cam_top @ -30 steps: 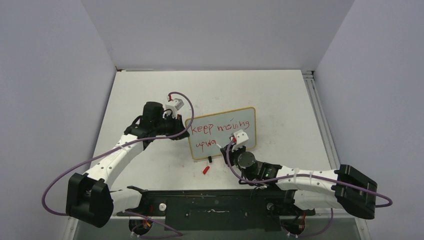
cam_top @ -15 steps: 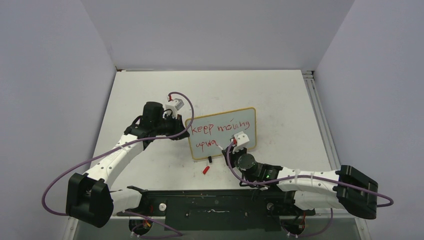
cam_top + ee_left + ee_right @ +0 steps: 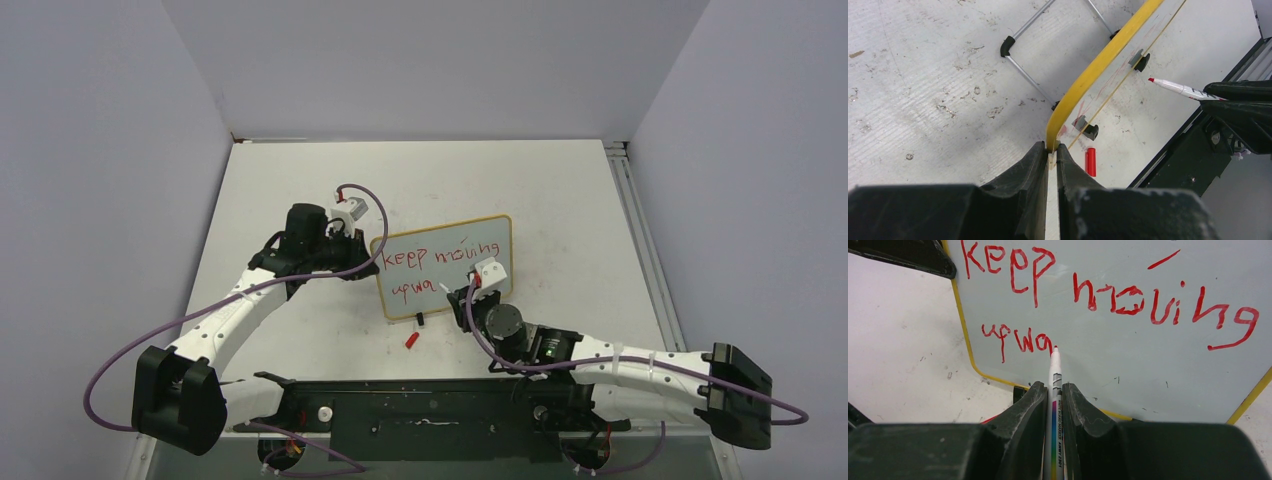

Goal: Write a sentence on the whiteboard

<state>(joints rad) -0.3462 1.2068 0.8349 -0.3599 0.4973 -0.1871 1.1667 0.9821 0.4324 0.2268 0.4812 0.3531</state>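
Right end effector (image 3: 1053,388) tight around marker (image 3: 1055,365), tip clear of whiteboard (image 3: 1133,365).

From overhead, the white-and-black right arm (image 3: 497,322) covers the lower right part of the small, pale, yellow-framed whiteboard (image 3: 420,275), beside "upwa" of the red handwritten sentence (image 3: 412,257). From the left wrist that whiteboard is nearly edge-on, its lettering unreadable. Below it, the white red-tipped marker (image 3: 1054,385) runs off the right wrist picture's bottom edge.
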